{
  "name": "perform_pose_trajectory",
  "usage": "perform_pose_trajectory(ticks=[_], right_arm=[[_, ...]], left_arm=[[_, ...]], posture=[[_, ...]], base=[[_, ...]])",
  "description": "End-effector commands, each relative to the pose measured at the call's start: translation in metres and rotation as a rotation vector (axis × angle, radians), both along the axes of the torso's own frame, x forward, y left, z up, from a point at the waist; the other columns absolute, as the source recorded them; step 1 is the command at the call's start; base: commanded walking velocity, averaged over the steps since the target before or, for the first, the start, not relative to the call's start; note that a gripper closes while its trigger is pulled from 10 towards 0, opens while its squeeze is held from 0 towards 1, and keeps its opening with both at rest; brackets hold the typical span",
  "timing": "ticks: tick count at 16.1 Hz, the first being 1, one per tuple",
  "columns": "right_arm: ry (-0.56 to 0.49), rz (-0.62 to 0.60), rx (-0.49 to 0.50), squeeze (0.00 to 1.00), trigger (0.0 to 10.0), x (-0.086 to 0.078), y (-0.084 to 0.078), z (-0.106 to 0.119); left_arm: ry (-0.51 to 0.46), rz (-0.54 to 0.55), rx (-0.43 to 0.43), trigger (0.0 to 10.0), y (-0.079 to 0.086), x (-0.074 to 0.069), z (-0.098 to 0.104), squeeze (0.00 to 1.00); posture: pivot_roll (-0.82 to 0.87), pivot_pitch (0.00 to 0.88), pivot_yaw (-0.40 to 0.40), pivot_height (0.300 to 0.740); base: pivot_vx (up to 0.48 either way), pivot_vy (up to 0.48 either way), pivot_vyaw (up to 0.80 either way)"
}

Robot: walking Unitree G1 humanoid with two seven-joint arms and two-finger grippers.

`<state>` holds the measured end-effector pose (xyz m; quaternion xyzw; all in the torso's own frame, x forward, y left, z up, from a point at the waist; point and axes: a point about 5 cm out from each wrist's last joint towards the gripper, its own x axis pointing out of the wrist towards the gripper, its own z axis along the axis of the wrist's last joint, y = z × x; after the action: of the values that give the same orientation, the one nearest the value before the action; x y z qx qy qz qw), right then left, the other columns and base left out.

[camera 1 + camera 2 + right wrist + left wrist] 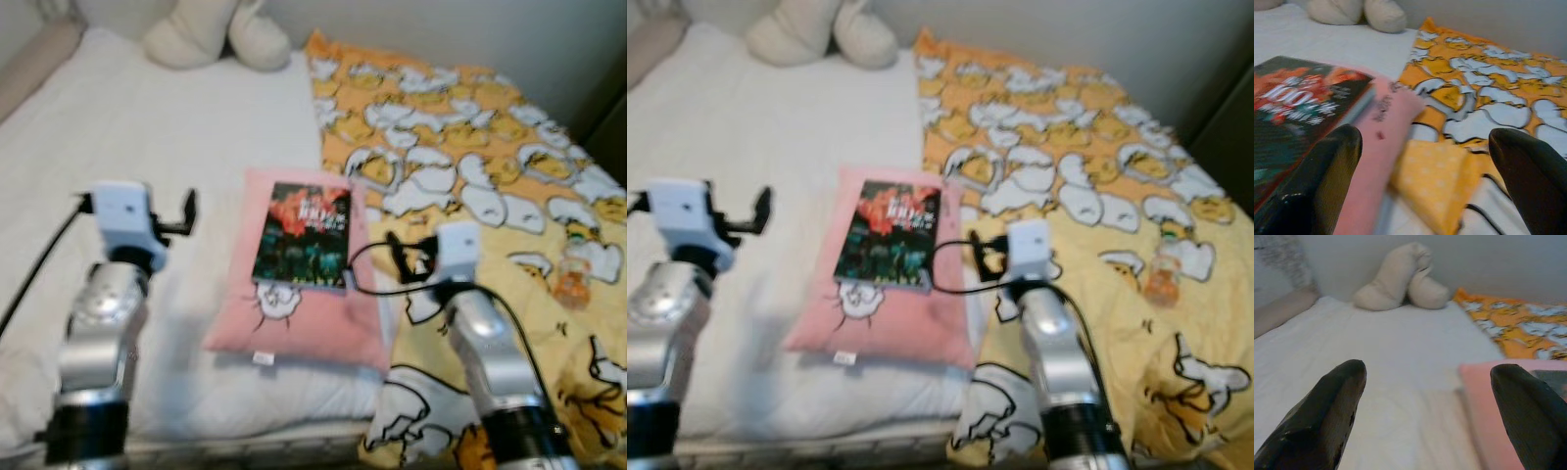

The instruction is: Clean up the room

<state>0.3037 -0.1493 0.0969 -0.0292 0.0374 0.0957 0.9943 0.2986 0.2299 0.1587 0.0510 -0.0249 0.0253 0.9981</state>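
Note:
A dark book (304, 235) with red and white cover art lies flat on a pink pillow (294, 328) in the middle of the bed. My left gripper (186, 217) hovers open over the white sheet (147, 137), just left of the pillow; in the left wrist view the pillow edge (1484, 396) sits by one fingertip (1347, 382). My right gripper (397, 253) is open at the pillow's right edge, over the yellow duck-print blanket (470, 137). In the right wrist view the book (1298, 107) and the pillow (1381, 127) lie ahead of its fingers (1337, 152).
A cream plush toy (211, 34) rests at the head of the bed against the wall. A small orange object (571, 279) lies on the blanket at the right. The bed's front edge (245, 436) runs just before my arms.

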Motion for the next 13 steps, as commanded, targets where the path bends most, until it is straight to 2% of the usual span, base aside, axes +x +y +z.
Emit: perform_pose_trajectory(ticks=[1,3,4,6,8,9,10,11,12,13], right_arm=[[0.002,-0.028,-0.012,0.0,10.0,0.0,-0.011,0.001],[0.011,-0.026,-0.006,0.0,10.0,0.0,-0.011,0.001],[0.011,-0.016,-0.015,0.0,10.0,0.0,-0.011,0.001],[0.021,-0.035,-0.01,0.0,10.0,-0.002,-0.015,-0.001],[0.026,-0.023,-0.01,0.0,10.0,-0.005,-0.01,-0.003],[0.022,-0.011,0.001,0.0,10.0,-0.007,-0.006,-0.003],[0.026,0.005,0.08,0.0,10.0,-0.011,0.003,-0.004],[0.055,-0.05,0.182,0.0,10.0,-0.011,0.0,-0.006],[0.066,-0.099,0.204,0.0,10.0,-0.013,-0.004,-0.009],[0.059,-0.104,0.195,0.0,10.0,-0.014,-0.005,-0.009]], left_arm=[[0.0,-0.024,-0.008,10.0,-0.005,0.006,0.004,0.0],[0.017,0.042,-0.046,10.0,0.024,0.018,0.012,0.0],[0.008,0.055,-0.046,10.0,0.03,0.021,0.017,0.0],[-0.019,0.06,0.005,10.0,0.036,0.025,0.028,0.0],[-0.007,0.093,0.039,10.0,0.049,0.03,0.032,0.0],[0.017,0.102,0.057,10.0,0.054,0.033,0.032,0.0],[0.105,0.137,0.125,10.0,0.071,0.043,0.034,0.0],[0.111,0.125,0.189,10.0,0.072,0.049,0.043,0.0],[0.095,0.059,0.247,10.0,0.065,0.052,0.053,0.0],[0.092,0.036,0.255,10.0,0.062,0.053,0.054,0.0]], posture=[[0.0,0.0,-0.092,0.732],[0.0,0.0,-0.102,0.732],[-0.01,0.0,-0.1,0.732],[-0.01,0.0,-0.09,0.732],[-0.02,0.0,-0.085,0.732],[-0.01,0.0,-0.082,0.732],[-0.02,0.0,-0.059,0.732],[-0.02,0.0,-0.041,0.732],[-0.03,0.0,-0.008,0.732],[-0.03,0.0,0.0,0.732]], base=[[0.0,0.0,-0.58],[0.0,0.0,-0.74],[0.0,0.0,-0.74],[0.0,0.0,-0.74],[0.0,0.0,-0.74],[0.0,0.0,-0.74],[0.0,0.0,0.0],[0.0,0.0,0.0],[0.0,0.0,0.0],[0.0,0.0,0.0]])
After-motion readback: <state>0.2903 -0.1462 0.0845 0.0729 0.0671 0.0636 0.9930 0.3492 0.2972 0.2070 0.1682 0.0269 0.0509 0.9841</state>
